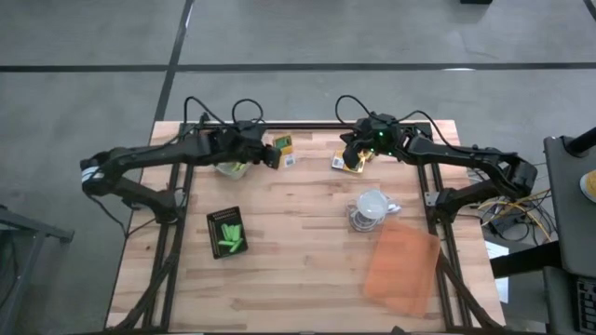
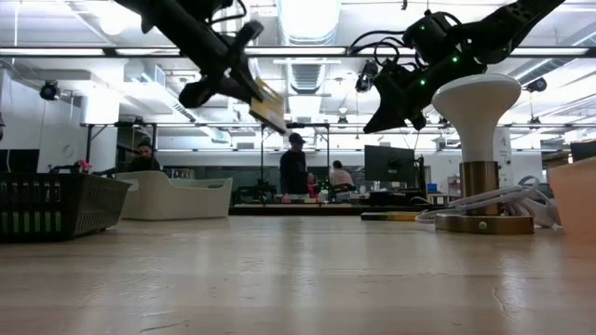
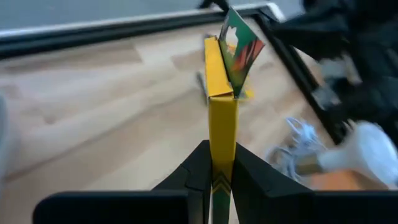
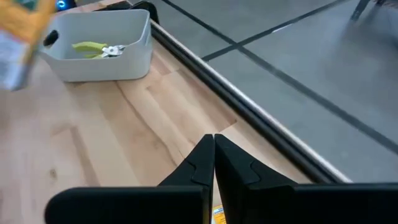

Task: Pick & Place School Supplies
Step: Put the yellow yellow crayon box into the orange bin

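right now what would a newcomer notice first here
The left tool is shut on an orange-yellow box, holding it above the table's far edge. Opposite, the right tool sits at another orange-yellow box. A big translucent orange sheet lies at the near right.

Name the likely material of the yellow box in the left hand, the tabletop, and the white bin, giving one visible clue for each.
Yellow box: probably thin printed cardboard; its flap is folded open at a crease.
Tabletop: wood with a smooth pale finish; grain and joined planks show.
White bin: likely moulded plastic, matte, with rounded corners and even walls.
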Robot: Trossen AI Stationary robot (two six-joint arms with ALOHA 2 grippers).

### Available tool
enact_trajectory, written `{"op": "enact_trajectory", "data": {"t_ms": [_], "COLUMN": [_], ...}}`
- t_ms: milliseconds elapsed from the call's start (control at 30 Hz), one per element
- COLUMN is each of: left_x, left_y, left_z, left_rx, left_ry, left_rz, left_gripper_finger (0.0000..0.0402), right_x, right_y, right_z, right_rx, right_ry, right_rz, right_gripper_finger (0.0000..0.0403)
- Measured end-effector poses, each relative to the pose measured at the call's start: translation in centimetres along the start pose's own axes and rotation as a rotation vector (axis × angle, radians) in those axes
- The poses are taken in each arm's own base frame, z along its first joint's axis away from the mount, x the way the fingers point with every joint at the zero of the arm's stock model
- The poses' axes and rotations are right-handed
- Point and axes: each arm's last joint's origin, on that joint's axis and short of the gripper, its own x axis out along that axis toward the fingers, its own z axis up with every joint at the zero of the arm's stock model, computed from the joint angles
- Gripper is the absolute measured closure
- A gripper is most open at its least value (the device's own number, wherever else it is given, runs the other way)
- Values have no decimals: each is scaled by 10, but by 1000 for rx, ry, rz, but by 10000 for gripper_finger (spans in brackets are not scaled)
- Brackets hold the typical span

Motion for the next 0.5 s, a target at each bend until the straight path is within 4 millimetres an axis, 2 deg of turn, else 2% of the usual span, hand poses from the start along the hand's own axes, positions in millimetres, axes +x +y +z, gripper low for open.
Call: {"op": "enact_trajectory", "data": {"t_ms": [400, 500], "left_x": [-6, -11], "left_y": [-42, -53], "left_z": [-38, -46], "left_rx": [112, 195], "left_ry": [137, 132], "left_rz": [-221, -284], "left_gripper_finger": [357, 357], "right_x": [-1, -6], "right_y": [0, 3], "right_z": [2, 11], "right_rx": [-31, 42], "right_ry": [-9, -34], "right_rz": [-15, 75], "right_gripper_finger": [394, 394]}}
